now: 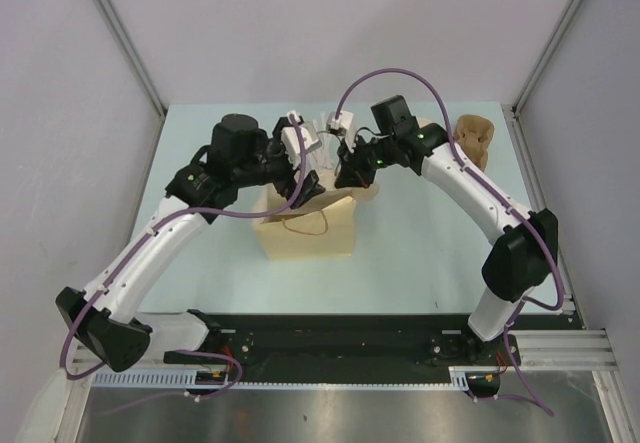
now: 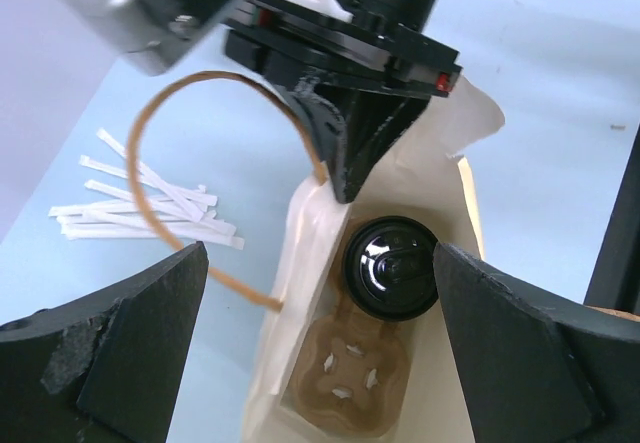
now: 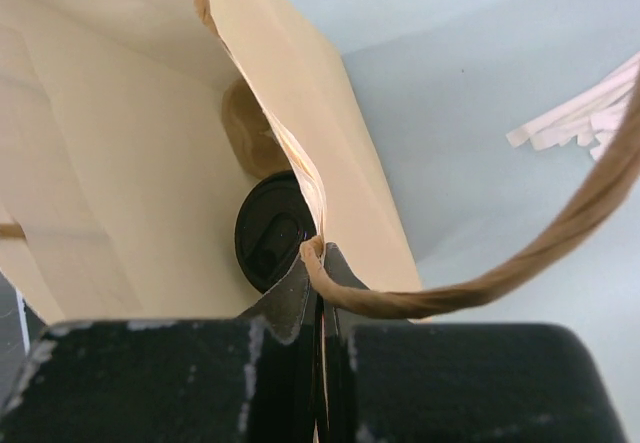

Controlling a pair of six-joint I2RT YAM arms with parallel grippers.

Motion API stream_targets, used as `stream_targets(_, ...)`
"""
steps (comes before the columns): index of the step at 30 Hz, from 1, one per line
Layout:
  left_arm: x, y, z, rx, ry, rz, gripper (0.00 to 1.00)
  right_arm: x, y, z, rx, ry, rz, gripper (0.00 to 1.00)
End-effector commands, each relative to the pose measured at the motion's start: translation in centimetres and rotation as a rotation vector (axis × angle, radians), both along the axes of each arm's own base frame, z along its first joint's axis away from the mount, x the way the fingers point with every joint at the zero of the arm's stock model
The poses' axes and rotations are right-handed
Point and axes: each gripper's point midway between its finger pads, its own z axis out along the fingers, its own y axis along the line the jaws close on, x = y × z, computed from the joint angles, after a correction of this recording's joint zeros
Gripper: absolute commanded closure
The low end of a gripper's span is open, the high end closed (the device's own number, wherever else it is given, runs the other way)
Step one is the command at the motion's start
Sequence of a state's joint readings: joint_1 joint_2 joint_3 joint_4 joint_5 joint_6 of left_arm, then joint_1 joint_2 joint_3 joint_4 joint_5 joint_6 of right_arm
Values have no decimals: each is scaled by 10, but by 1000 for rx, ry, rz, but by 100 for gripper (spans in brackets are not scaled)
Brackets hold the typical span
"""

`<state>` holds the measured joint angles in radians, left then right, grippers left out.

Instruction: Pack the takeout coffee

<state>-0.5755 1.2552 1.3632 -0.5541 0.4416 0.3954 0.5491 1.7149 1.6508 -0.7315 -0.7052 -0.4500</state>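
The takeout coffee, a cup with a black lid [image 2: 392,268], stands inside the tan paper bag [image 1: 305,228], in one pocket of a brown pulp cup carrier [image 2: 345,378]. Its lid also shows in the right wrist view [image 3: 272,233]. My left gripper [image 2: 320,253] is open and empty, hovering above the bag's mouth with the cup below, between its fingers. My right gripper [image 3: 320,263] is shut on the bag's rim at the base of a twisted paper handle [image 3: 500,273], holding the bag open. In the top view both grippers sit over the bag: left [image 1: 303,178], right [image 1: 347,176].
White paper-wrapped sticks [image 2: 140,198] lie on the pale blue table behind the bag. A brown pulp carrier [image 1: 477,138] sits at the back right. Grey walls enclose the table on the left, back and right.
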Motion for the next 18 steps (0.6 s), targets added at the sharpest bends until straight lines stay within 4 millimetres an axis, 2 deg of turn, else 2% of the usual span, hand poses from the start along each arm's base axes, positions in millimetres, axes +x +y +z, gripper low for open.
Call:
stream_targets(1,4,9,38,-79,-41,60,1,-6,-20,2,-56,36,-41,100)
stream_targets(10,32,31,45,-144,-4,191,1,-3,-39,12,-75,52,-109,100)
stream_targets(18,58,54,28,-154,62,319,0,-1,-69,15,-106,88,-191,100)
